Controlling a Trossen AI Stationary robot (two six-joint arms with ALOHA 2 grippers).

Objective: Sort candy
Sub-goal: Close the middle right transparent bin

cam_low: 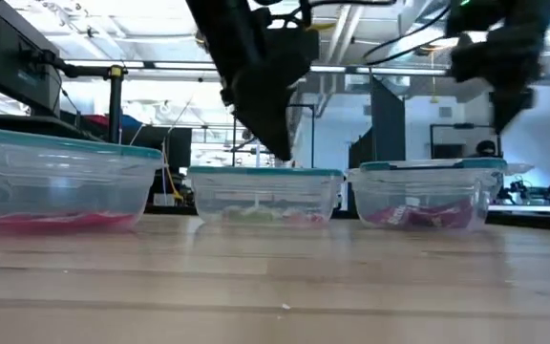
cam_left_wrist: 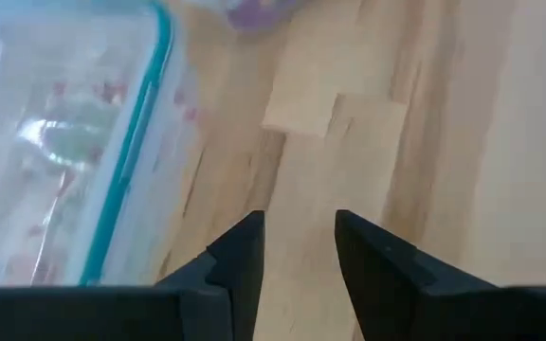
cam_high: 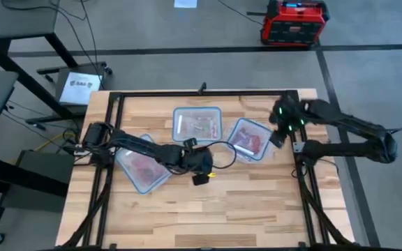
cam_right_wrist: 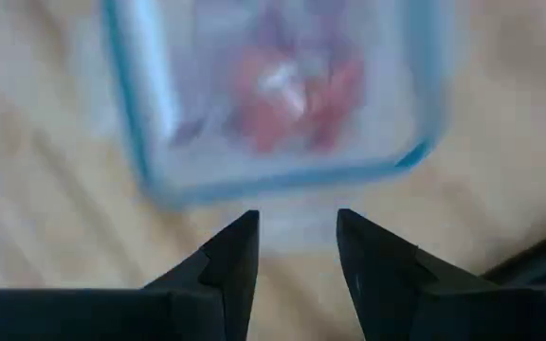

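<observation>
Three clear containers with bluish rims stand on the wooden table. Red candy (cam_high: 142, 166) lies in the left container (cam_high: 132, 174). The middle container (cam_high: 197, 110) holds pale and reddish pieces. Red candy (cam_right_wrist: 287, 95) also lies in the right container (cam_high: 255, 156). My left gripper (cam_high: 201, 176) hovers open just in front of the middle container, nothing between its fingers (cam_left_wrist: 297, 227). My right gripper (cam_high: 278, 136) is open just beside the right container's right edge, also with nothing in it (cam_right_wrist: 297, 223).
Bare wood fills the near half of the table (cam_high: 208, 216). A black frame (cam_high: 201, 93) runs along the far edge and down both sides. A red case (cam_high: 293, 22) stands on the floor beyond the table.
</observation>
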